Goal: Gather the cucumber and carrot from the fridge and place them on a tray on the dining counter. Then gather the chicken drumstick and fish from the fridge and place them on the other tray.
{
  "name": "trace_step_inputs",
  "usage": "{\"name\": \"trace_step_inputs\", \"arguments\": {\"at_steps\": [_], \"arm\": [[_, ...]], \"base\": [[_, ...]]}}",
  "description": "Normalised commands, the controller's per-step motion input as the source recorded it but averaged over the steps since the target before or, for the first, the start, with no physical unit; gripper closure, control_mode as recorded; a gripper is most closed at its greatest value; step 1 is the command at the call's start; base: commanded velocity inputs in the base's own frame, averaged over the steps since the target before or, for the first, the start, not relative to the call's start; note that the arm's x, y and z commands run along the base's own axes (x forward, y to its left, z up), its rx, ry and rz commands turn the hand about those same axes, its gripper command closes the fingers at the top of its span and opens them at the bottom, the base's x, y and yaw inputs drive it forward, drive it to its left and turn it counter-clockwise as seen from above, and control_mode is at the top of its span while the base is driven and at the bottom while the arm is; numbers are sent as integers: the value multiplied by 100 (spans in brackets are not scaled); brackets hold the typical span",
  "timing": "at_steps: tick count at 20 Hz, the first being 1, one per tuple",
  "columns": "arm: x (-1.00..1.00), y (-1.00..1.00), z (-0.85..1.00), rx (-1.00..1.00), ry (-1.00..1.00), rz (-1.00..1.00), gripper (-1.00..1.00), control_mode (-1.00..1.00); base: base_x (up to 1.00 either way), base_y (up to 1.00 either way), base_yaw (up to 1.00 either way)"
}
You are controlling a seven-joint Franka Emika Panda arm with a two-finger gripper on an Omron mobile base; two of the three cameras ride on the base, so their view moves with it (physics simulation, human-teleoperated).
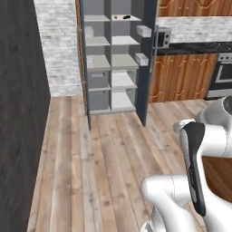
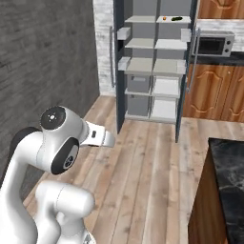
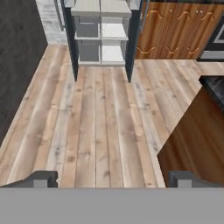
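The fridge (image 1: 113, 59) stands open at the far end of the wooden floor, both doors swung wide. On its top shelf lie a small orange carrot (image 1: 116, 17) (image 2: 164, 18) and, just to its right, a dark green cucumber (image 1: 127, 17) (image 2: 177, 19). My gripper (image 3: 113, 179) is open, its two fingertips far apart with nothing between them. It hangs over the floor, well short of the fridge. A corner of the dark-topped dining counter (image 2: 228, 176) (image 3: 192, 144) sits at my right. The trays, chicken drumstick and fish are out of view.
A dark wall (image 1: 22, 113) runs along the left. Right of the fridge are wooden cabinets (image 1: 181, 77), a microwave (image 2: 212, 45) and an oven (image 1: 222, 74). The right fridge door (image 1: 147, 63) juts into the floor. Open plank floor (image 3: 100, 122) lies between me and the fridge.
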Motion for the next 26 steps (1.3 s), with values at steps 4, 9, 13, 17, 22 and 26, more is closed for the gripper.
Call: {"name": "trace_step_inputs", "arguments": {"at_steps": [4,9,13,17,22,26], "arm": [[0,0,0,0,0,0,-100,100],[0,0,0,0,0,0,-100,100],[0,0,0,0,0,0,-100,100],[0,0,0,0,0,0,-100,100],[0,0,0,0,0,0,-100,100],[0,0,0,0,0,0,-100,100]], "base": [[100,-2,0],[99,-10,0],[100,-17,0],[85,-29,0],[66,-43,3],[74,-31,1]]}}
